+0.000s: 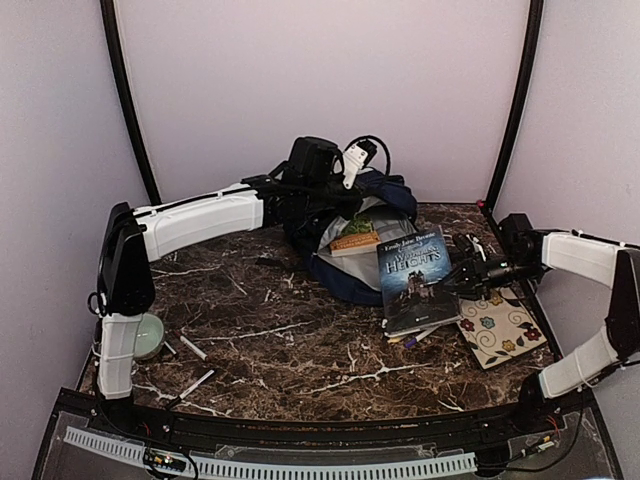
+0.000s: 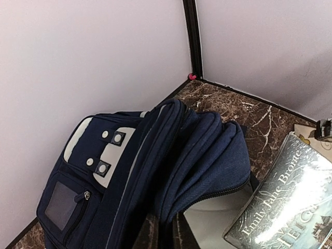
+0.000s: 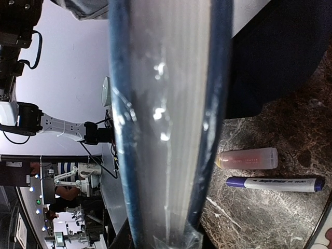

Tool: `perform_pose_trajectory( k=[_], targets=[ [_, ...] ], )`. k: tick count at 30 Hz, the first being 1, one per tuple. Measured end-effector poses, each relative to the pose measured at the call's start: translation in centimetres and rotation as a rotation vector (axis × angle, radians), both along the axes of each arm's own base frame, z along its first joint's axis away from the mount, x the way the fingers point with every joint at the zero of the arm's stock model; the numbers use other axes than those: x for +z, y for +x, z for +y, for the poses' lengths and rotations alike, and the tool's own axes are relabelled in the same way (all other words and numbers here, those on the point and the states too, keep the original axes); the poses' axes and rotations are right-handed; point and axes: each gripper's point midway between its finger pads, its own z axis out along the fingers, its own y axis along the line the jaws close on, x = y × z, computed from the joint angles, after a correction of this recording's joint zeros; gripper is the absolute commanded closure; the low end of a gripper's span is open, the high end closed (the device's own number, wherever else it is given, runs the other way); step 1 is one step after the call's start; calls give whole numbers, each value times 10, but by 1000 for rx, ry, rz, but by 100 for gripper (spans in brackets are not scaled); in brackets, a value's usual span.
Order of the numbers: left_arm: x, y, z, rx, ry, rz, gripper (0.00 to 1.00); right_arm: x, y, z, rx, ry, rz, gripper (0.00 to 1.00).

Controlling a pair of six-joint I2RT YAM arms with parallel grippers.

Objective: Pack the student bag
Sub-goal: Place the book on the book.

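Note:
The navy student bag lies at the back middle of the table with its mouth open toward the front. It fills the left and middle of the left wrist view. My left gripper is at the bag's top edge, shut on bunched fabric and holding the mouth up; its fingers show at the bottom of the left wrist view. An orange book lies inside the bag. My right gripper is shut on a dark plastic-wrapped book, "Wuthering Heights", tilted at the bag's mouth. The book is edge-on in the right wrist view and also shows in the left wrist view.
A floral notebook lies at the right. A blue-capped marker and a pink tube lie under the book. A round tin and loose pens sit at the front left. Walls close in behind.

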Motion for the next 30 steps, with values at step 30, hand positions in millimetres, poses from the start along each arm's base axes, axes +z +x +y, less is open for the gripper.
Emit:
perform_pose_trajectory(
  k=[30],
  targets=[
    [11,-28,23,20,-32,28,100,-45,96,99,81,150,179,100]
  ],
)
